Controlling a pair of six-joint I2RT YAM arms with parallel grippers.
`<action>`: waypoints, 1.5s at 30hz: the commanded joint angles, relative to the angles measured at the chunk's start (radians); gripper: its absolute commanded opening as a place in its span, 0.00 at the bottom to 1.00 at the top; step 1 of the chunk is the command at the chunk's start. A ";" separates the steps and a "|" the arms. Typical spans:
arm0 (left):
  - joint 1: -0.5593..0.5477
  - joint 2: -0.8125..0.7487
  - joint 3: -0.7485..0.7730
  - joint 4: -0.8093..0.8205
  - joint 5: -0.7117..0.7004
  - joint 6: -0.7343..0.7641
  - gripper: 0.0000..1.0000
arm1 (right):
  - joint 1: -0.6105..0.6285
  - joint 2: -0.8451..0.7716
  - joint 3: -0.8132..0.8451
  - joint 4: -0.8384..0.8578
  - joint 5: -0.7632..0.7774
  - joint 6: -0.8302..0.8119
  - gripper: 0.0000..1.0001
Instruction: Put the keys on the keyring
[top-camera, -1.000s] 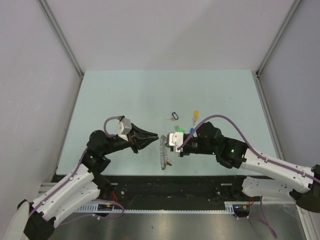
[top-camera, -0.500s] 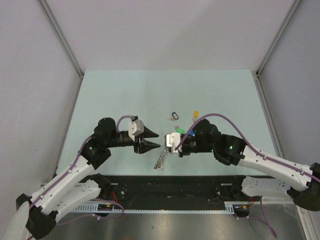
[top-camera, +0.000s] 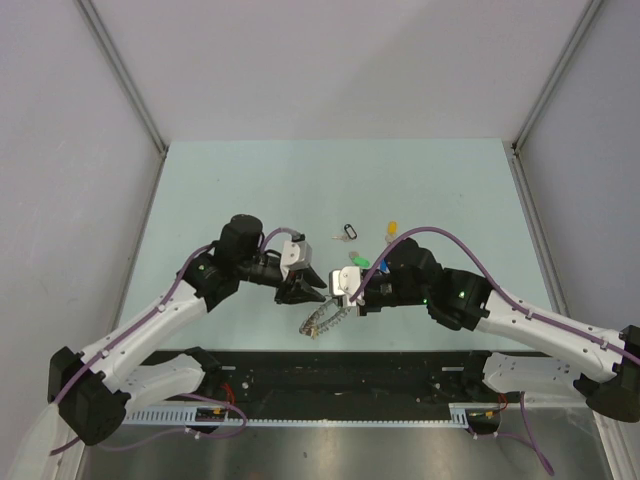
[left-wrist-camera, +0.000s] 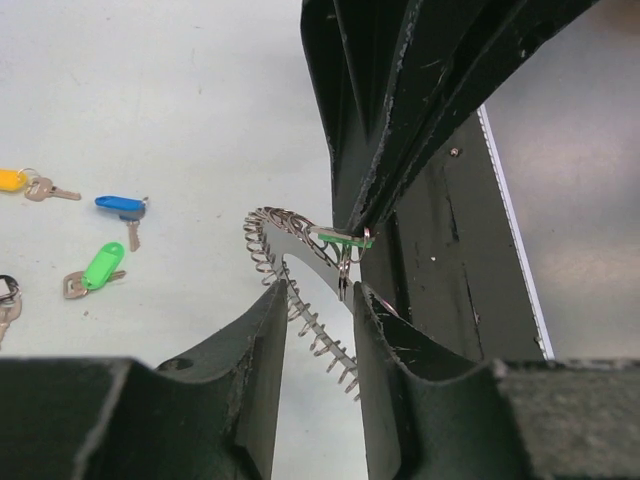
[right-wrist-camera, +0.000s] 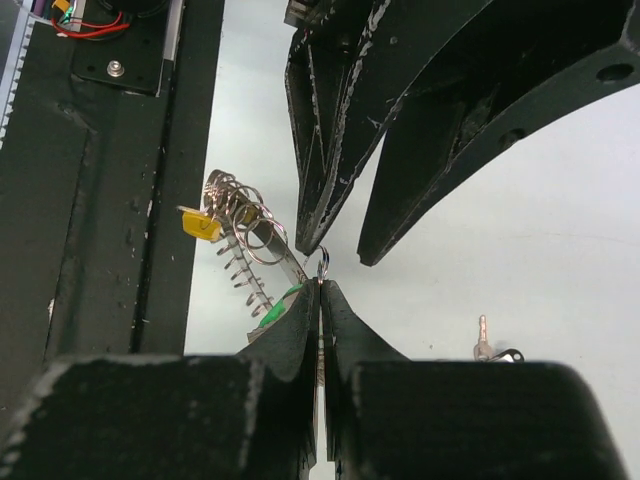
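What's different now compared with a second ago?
The left gripper swung right, up to the right gripper, jaws open at the keyring. The keyring's hanging end tilted leftward. The right gripper kept its pinch on it; the loose keys stayed put.

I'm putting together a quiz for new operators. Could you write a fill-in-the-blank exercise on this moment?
1. The right hand is ___ on the keyring.
2. The left hand is ___, one finger either side of the keyring.
3. On the table, the loose key between the yellow key and the green key has a ___ head.
Missing words: shut; open; blue.
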 joint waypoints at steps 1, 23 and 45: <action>-0.018 0.020 0.062 -0.066 0.075 0.070 0.36 | -0.004 0.002 0.055 0.043 -0.018 -0.009 0.00; -0.050 0.008 0.047 -0.020 0.008 0.000 0.00 | 0.001 -0.023 0.055 0.016 0.021 0.013 0.00; -0.046 -0.296 -0.353 0.885 -0.429 -0.737 0.00 | 0.027 0.008 0.004 0.112 0.020 0.059 0.00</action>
